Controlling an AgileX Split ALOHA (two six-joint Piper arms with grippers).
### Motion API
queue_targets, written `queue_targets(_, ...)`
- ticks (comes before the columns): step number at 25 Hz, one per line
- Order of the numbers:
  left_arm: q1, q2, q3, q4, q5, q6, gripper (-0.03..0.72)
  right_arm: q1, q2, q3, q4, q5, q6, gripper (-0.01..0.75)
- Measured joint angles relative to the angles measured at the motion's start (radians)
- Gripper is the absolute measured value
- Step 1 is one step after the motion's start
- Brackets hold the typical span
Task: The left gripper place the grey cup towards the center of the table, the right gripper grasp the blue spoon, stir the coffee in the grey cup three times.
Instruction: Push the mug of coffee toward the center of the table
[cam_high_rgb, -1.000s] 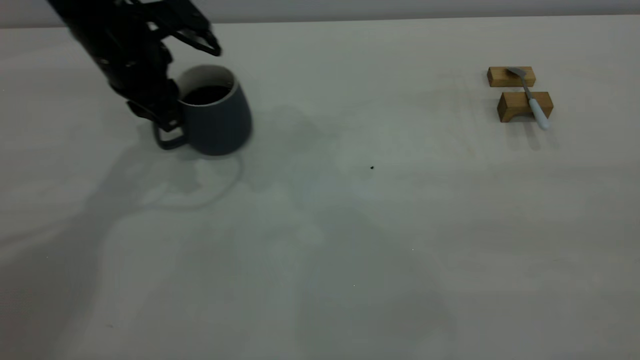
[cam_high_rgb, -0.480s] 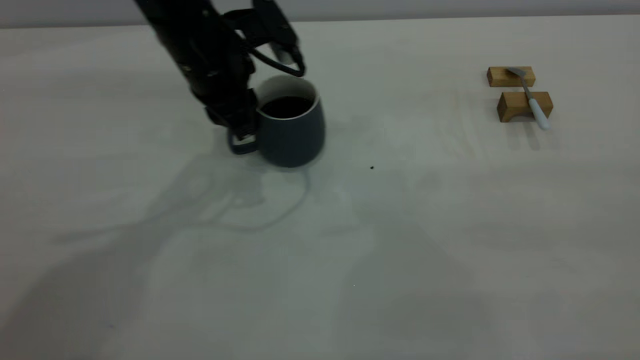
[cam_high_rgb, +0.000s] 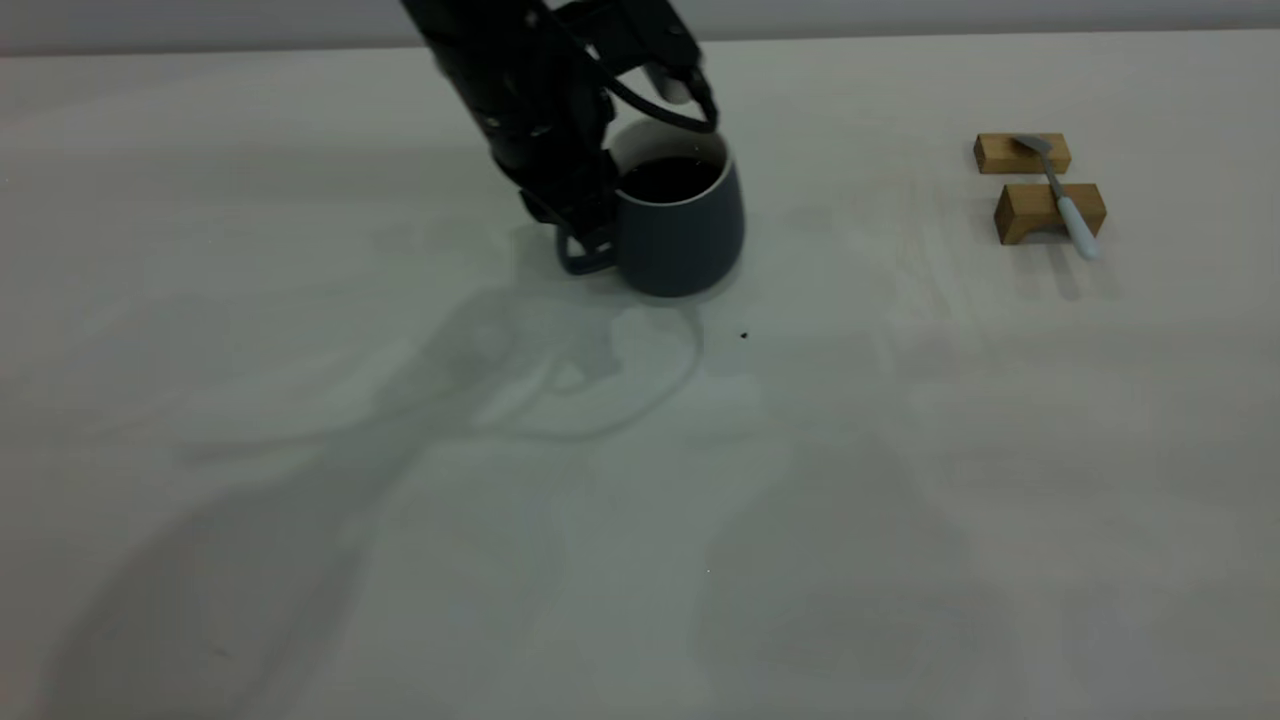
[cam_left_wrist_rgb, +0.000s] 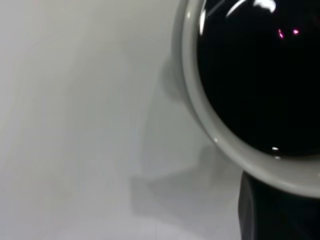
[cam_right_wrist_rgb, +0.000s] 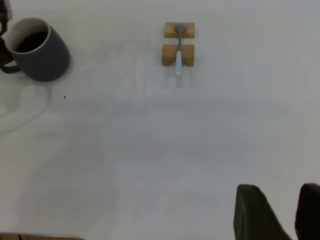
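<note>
The grey cup (cam_high_rgb: 682, 238) stands upright near the table's (cam_high_rgb: 640, 520) middle, slightly towards the back, with dark coffee (cam_high_rgb: 668, 178) inside. My left gripper (cam_high_rgb: 587, 238) is shut on its loop handle, the black arm leaning in from the back left. I cannot tell whether the cup's base touches the table. The left wrist view shows the white rim (cam_left_wrist_rgb: 200, 117), the coffee (cam_left_wrist_rgb: 255, 80) and one dark finger (cam_left_wrist_rgb: 272, 215). The blue spoon (cam_high_rgb: 1066, 203) lies across two wooden blocks at the right. My right gripper (cam_right_wrist_rgb: 291, 216) hovers open and empty, far from the spoon (cam_right_wrist_rgb: 178, 59) and the cup (cam_right_wrist_rgb: 41, 50).
Two wooden blocks (cam_high_rgb: 1022, 153) (cam_high_rgb: 1045, 212) hold the spoon at the table's right side. A tiny dark speck (cam_high_rgb: 744, 335) lies just in front and right of the cup. The arm's shadow spreads over the front left. The table's back edge runs close behind the cup.
My left gripper has carried the grey cup from the far left to the right, towards the table's middle. The spoon and blocks have not moved.
</note>
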Motion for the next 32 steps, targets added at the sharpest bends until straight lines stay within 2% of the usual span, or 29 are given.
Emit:
queue_targets(6,-0.028,0.009,-0.011,-0.032,-0.004,0.0,0.206,0.0,0.0,0.0,0.0,0.0,0.0,0.242)
queue_targets(15,-0.027,0.009,-0.012,-0.027,-0.001,0.017,0.206,0.0,0.0,0.0,0.001,0.0,0.0,0.242)
queue_targets(21,-0.029,0.009,-0.016,-0.026,0.007,0.022,0.232,0.0,0.0,0.0,0.001,0.0,0.0,0.242)
queue_targets(24,-0.029,0.01,-0.017,-0.026,0.016,0.022,0.276,0.0,0.0,0.0,0.001,0.0,0.0,0.242)
queue_targets(27,-0.029,0.013,-0.017,-0.026,0.026,0.023,0.359,0.0,0.0,0.0,0.001,0.0,0.0,0.242)
queue_targets(32,-0.029,0.012,-0.017,-0.026,0.031,0.022,0.554,0.0,0.0,0.0,0.001,0.0,0.0,0.242)
